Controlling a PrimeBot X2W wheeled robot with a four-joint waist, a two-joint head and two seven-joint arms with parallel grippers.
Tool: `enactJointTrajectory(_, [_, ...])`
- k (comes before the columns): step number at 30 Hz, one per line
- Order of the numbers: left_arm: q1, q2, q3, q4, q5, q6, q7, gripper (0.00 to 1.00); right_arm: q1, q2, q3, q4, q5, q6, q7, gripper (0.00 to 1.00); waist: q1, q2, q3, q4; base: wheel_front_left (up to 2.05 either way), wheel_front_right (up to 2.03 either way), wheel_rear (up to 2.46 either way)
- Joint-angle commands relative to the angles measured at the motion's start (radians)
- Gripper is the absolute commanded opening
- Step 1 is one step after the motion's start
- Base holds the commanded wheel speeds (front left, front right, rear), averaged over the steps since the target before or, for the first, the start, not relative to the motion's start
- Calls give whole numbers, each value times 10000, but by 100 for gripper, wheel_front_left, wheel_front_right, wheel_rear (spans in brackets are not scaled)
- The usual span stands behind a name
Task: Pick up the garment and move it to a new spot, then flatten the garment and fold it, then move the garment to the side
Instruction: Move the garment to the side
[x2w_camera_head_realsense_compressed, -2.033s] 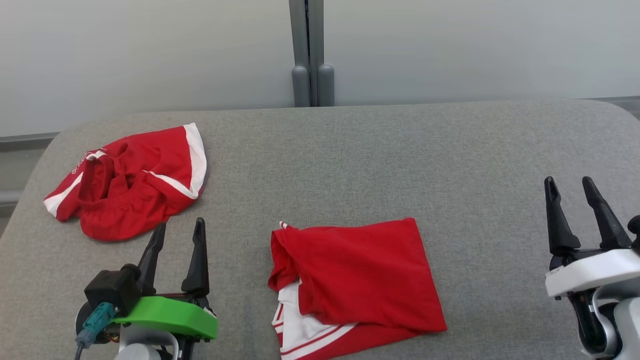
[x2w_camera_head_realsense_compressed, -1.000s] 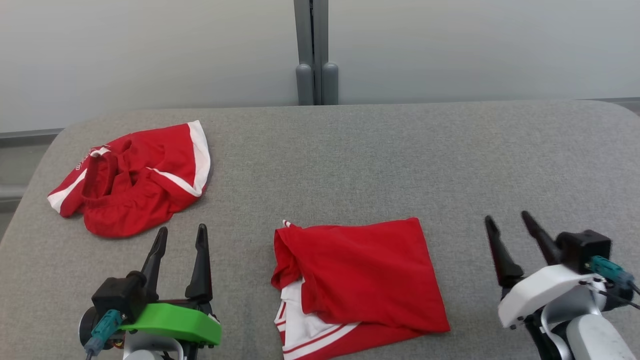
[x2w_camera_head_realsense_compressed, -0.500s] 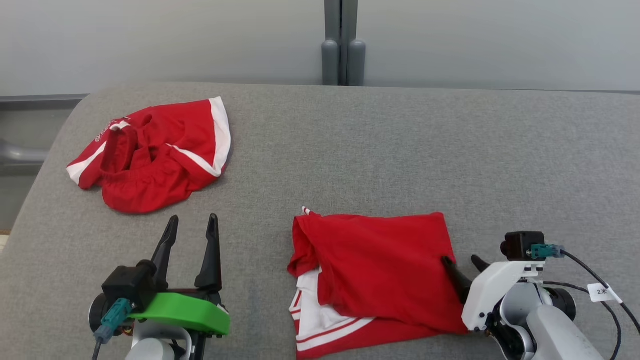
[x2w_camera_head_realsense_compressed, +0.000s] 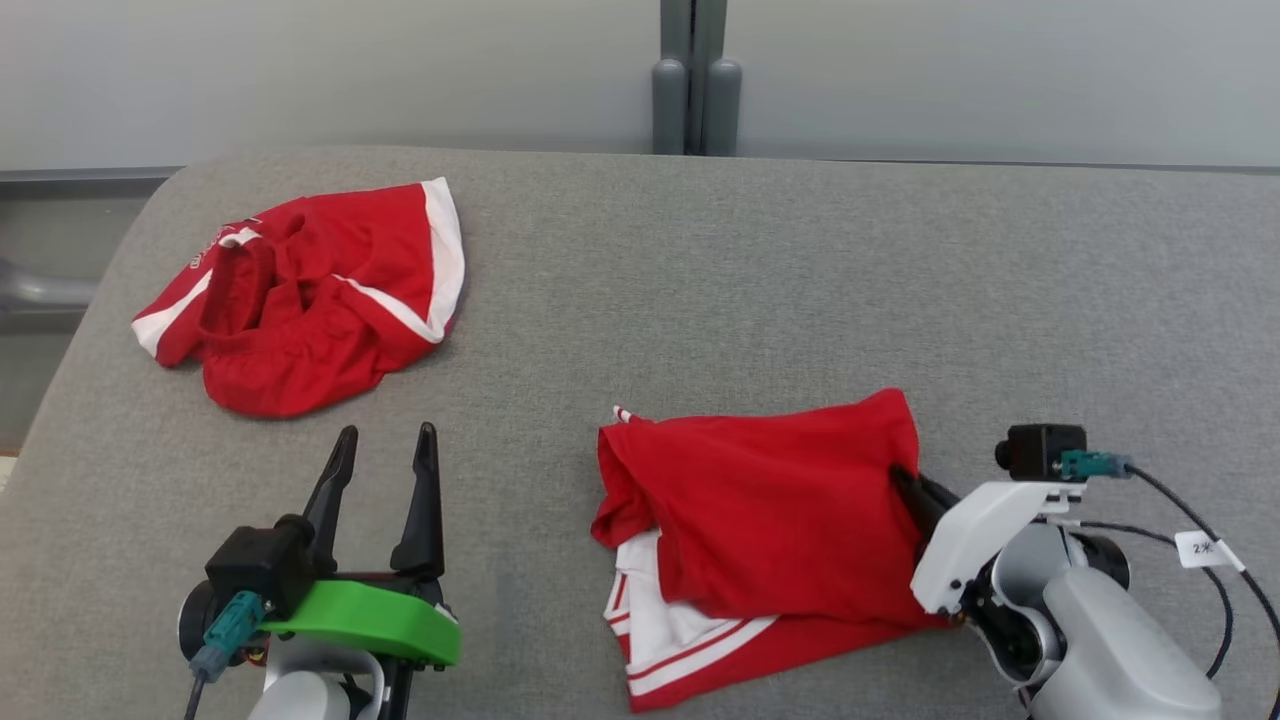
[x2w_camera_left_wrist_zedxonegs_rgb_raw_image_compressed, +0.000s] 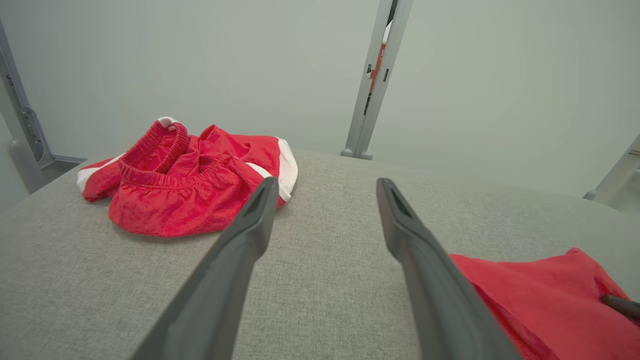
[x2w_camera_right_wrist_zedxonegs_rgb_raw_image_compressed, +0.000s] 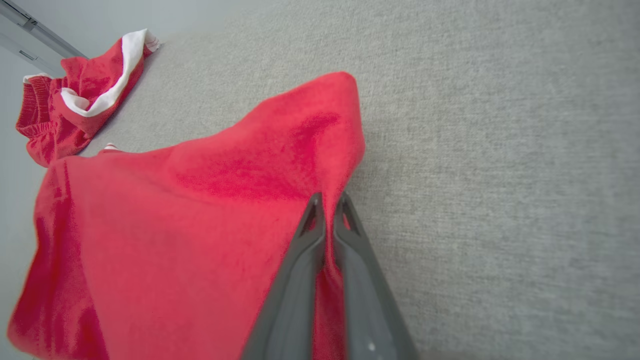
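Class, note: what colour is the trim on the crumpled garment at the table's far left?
White trim on the red crumpled garment; the head view shows it best.

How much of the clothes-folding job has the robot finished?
Done, it seems: the red garment with white stripes lies folded into a rough rectangle on the grey fabric-covered table. In hand: the right gripper is pinched shut on its right edge, which is lifted slightly. To do: carrying it to the side. The left gripper is open and holds nothing; the crumpled red-and-white garment lies apart.

A test lab: grey fabric-covered table (x2w_camera_head_realsense_compressed: 700, 250) before plain partition panels (x2w_camera_head_realsense_compressed: 300, 80).
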Motion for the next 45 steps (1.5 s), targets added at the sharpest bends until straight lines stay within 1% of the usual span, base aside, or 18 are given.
enactJointTrajectory(1, [-92,2,-3,-55,141,-62,-28,100,-231,-241,20,-92,86,-14,-140,0,0,0,-43,-328,0,0,0])
enactJointTrajectory(4, [-83,-47,-46,-164,199,-74,-28,100,-507,-554,135,-231,183,-13,-250,0,0,0,-38,-797,0,0,0])
enactJointTrajectory(9, [-176,-178,-153,-220,47,-193,-17,100,-878,-1099,94,-395,297,-13,-297,0,0,0,21,-1791,0,0,0])
enactJointTrajectory(13, [-314,-201,-289,-223,111,-263,24,100,-1059,-1214,-36,-461,362,-13,-379,0,0,0,49,-2655,0,0,0])
enactJointTrajectory(17, [-471,-186,-443,-222,226,-293,74,100,-1178,-1186,-16,-522,379,-13,-412,0,0,0,128,-3447,0,0,0])
enactJointTrajectory(19, [-565,-161,-513,-221,296,-308,98,100,-1196,-1143,6,-558,399,-13,-446,0,0,0,190,-3763,0,0,0])
enactJointTrajectory(24, [-764,-165,-789,-268,451,-432,114,100,-1214,-1094,-86,-664,504,-13,-638,0,0,0,346,-4212,0,0,0])
enactJointTrajectory(27, [-900,-83,-880,-352,570,-411,164,100,-1451,-1133,-62,-818,553,-13,-789,0,0,0,578,-4345,0,0,0])
enactJointTrajectory(29, [-989,-30,-921,-413,620,-422,228,100,-1622,-1169,17,-823,580,-11,-828,0,0,0,778,-4311,0,0,0])
enactJointTrajectory(35, [-1496,271,-933,-757,822,-408,584,100,-3016,-1700,95,-325,731,-13,-1070,0,0,0,1955,-3838,0,0,0])
enactJointTrajectory(40, [-1885,529,-884,-1149,893,-360,886,100,-4366,-2560,-15,541,942,-11,-1270,0,0,0,3081,-3370,0,0,0])
enactJointTrajectory(45, [-2168,617,-910,-1364,976,-361,1011,100,-5258,-3341,-53,1508,1132,-13,-1643,0,0,0,3779,-3030,0,0,0])
